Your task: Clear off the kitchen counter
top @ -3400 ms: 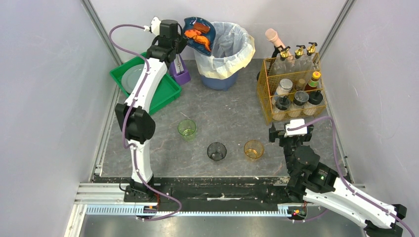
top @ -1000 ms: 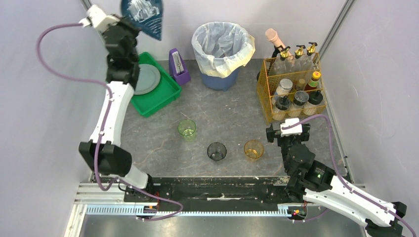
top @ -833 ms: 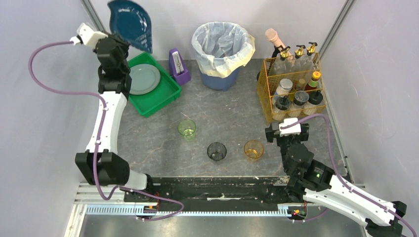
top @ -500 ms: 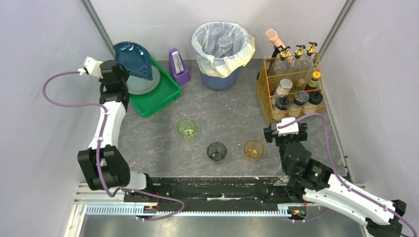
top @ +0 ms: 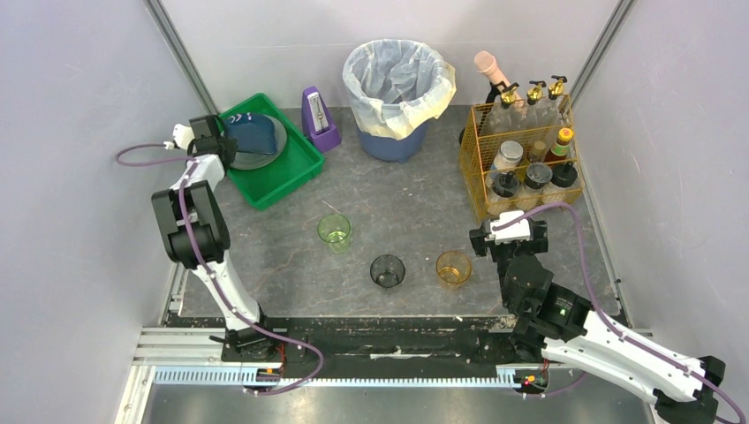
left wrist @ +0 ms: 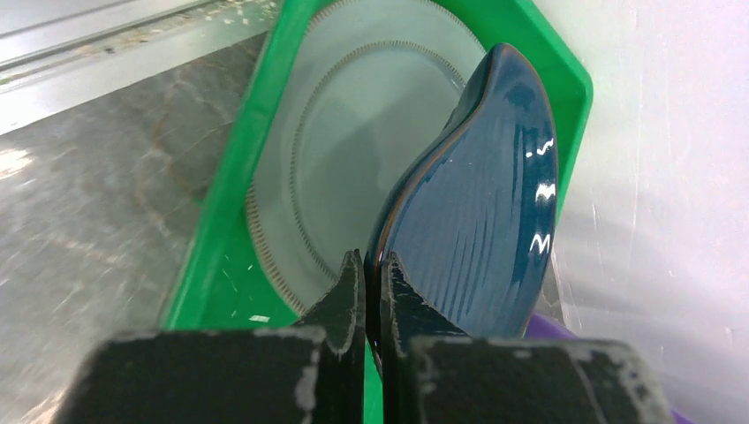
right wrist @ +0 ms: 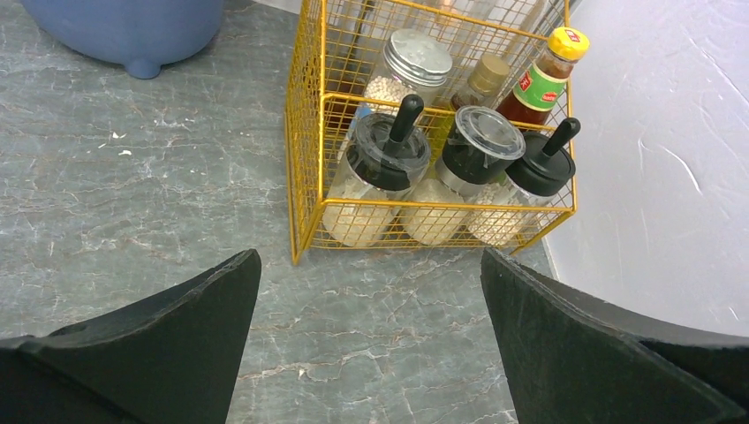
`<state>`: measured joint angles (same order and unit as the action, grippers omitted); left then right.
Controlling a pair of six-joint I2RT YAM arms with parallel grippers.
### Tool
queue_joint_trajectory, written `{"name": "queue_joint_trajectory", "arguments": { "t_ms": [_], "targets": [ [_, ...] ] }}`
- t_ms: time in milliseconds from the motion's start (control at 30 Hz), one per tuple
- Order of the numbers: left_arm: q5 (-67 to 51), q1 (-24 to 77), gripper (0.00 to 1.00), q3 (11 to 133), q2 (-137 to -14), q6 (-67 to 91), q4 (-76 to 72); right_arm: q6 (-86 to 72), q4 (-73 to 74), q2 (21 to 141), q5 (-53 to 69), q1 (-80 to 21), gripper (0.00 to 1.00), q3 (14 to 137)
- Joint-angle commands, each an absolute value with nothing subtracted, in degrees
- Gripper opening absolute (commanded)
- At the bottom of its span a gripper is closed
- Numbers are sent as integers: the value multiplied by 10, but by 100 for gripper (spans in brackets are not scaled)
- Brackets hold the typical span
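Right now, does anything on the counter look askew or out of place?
The blue dish is tilted steeply over the grey plate in the green tray, pinched by the left end effector, not lying flat.

3 cups [top: 387, 270] block front; counter [top: 406, 190] behind free.

The top external view looks steeply down from above and behind the 2 arm bases [top: 247, 340], far enough off to take in the whole counter [top: 397, 203]. The left wrist view sits just behind the left pincer [left wrist: 371, 263] and faces along it, very near a blue dish [left wrist: 486, 221] and a green tray [left wrist: 228, 221]; the overhead view shares these 2 at its upper left. The right wrist view looks forward and down past the right pincer [right wrist: 368, 265], from further back, at a yellow wire basket [right wrist: 424, 240], which the overhead view shows at its right side.
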<state>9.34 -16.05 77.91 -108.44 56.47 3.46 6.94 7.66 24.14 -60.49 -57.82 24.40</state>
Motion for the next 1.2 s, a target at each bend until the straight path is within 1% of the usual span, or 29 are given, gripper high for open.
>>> {"name": "queue_joint_trajectory", "arguments": {
  "t_ms": [0, 300, 433, 467, 600, 667, 800, 967, 1167],
  "targets": [
    [52, -162, 2, 894, -1135, 605, -18, 83, 49, 246, -619, -581, 98, 239],
    [56, -163, 2, 974, -1233, 602, -3, 98, 40, 262, -619, -580, 98, 233],
    [66, -164, 3, 990, -1251, 599, 21, 102, 38, 268, -619, -580, 98, 233],
    [65, -165, 4, 993, -1255, 593, 22, 102, 38, 269, -620, -580, 98, 233],
    [63, -165, 16, 1005, -1266, 574, 37, 102, 38, 267, -618, -580, 98, 233],
    [65, -165, 28, 1004, -1265, 562, 40, 102, 38, 266, -618, -580, 98, 233],
    [77, -165, 42, 999, -1259, 540, 56, 100, 38, 263, -616, -581, 98, 234],
    [93, -165, 63, 976, -1231, 512, 62, 95, 42, 260, -615, -580, 98, 237],
    [76, -162, 77, 947, -1177, 467, 62, 84, 49, 252, -610, -581, 98, 243]
  ]
}}
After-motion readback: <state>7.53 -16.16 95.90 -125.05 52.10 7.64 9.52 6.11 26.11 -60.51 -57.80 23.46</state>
